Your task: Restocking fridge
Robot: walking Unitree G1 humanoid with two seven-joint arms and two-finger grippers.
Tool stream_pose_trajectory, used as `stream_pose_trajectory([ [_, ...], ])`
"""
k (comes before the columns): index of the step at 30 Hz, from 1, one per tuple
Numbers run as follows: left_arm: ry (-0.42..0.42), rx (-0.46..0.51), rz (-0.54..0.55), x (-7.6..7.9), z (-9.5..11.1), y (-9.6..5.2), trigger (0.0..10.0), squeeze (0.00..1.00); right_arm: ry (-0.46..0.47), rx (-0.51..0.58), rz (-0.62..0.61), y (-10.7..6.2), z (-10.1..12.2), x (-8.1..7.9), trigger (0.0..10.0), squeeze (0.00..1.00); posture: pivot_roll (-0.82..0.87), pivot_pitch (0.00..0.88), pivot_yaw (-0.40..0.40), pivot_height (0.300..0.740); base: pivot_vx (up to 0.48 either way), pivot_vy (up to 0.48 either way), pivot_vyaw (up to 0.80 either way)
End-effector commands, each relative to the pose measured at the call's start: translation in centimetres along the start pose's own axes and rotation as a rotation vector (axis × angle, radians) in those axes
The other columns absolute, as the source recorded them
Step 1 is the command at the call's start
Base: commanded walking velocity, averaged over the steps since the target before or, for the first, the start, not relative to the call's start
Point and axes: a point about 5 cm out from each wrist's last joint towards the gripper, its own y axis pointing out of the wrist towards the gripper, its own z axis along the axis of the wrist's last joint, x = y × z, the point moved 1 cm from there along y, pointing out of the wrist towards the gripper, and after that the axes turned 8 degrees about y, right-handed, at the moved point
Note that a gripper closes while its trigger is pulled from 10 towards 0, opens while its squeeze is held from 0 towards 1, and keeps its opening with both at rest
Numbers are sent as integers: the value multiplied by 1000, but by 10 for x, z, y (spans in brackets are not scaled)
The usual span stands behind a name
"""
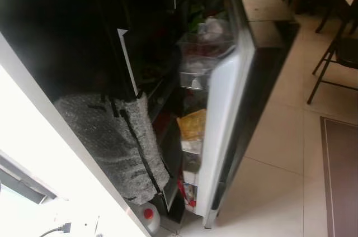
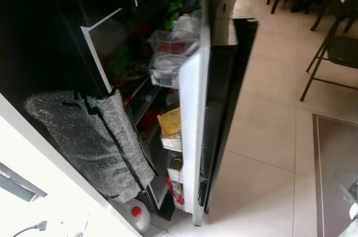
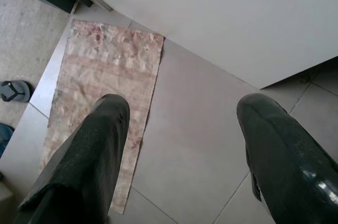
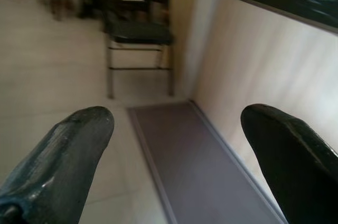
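**Fridge open, both grippers empty**

The black fridge door stands open, its shelves already holding a yellow packet and clear bins. The left gripper hangs released over a floor mat; the right gripper is spread, empty, over a grey rug. Nothing is in hand, so fetch an item first, then approach squarely, clear of the door edge.
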Motion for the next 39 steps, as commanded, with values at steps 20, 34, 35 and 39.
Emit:
stream_pose_trajectory([
  [20,29,-66,-5,-9,-18,-4,10000,0,83,20,1118,-8,63,-143,10000,0,-103,34,69,740,0,0,0],
  [34,23,-70,3,-10,-20,-4,10000,0,157,-15,1430,-37,73,-224,10000,0,-89,18,65,740,0,0,0],
  [35,23,-70,3,-10,-20,-4,10000,0,157,-21,1444,-39,71,-226,10000,0,-87,12,62,740,0,0,0],
  [39,16,-66,5,-10,-19,-4,10000,0,150,-8,1427,-44,68,-244,10000,0,-76,0,64,740,0,0,0],
])
